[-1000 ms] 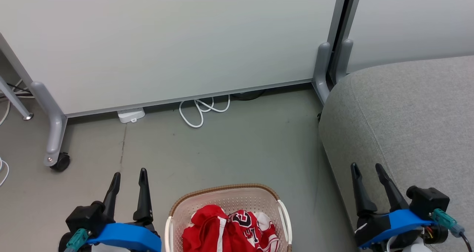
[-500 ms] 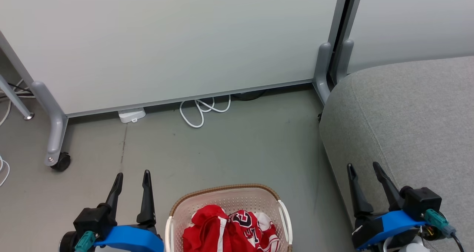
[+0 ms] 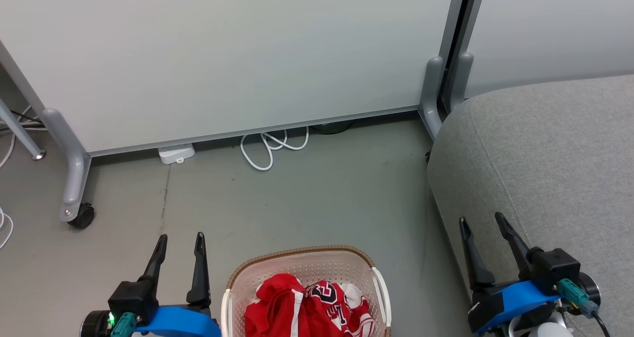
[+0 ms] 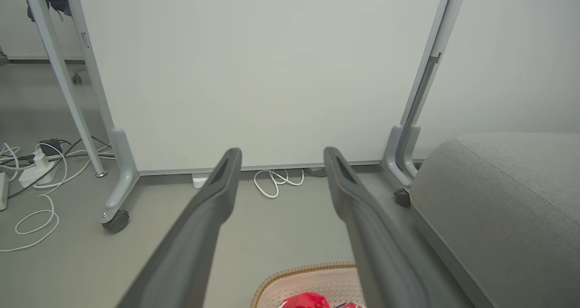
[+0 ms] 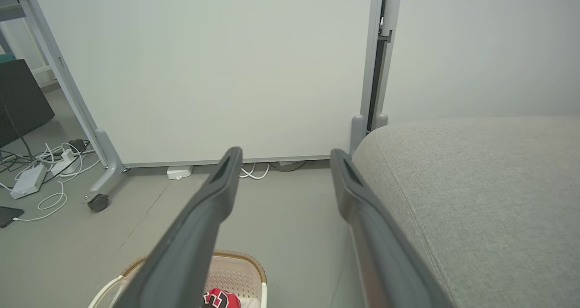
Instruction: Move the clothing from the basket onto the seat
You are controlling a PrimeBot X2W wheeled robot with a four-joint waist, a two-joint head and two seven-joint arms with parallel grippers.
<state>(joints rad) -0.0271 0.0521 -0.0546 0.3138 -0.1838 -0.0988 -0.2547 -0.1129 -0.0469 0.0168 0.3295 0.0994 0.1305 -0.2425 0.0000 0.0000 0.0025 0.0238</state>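
Centrally, I see the clothing (image 3: 307, 307) heaped in the basket (image 3: 297, 252) on the floor (image 3: 322, 198); left gripper (image 3: 181, 237) beside it; right gripper (image 3: 480, 218) over the seat (image 3: 545, 153); both with fingers apart, empty.

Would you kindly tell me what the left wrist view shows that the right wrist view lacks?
Left wrist view: a small black caster beside the light grey fabric seat. Right wrist view: a dark box-like cabinet and a flat black device. Both: the seat, the cream perforated plastic basket holding red jersey clothing, the white partition panel.
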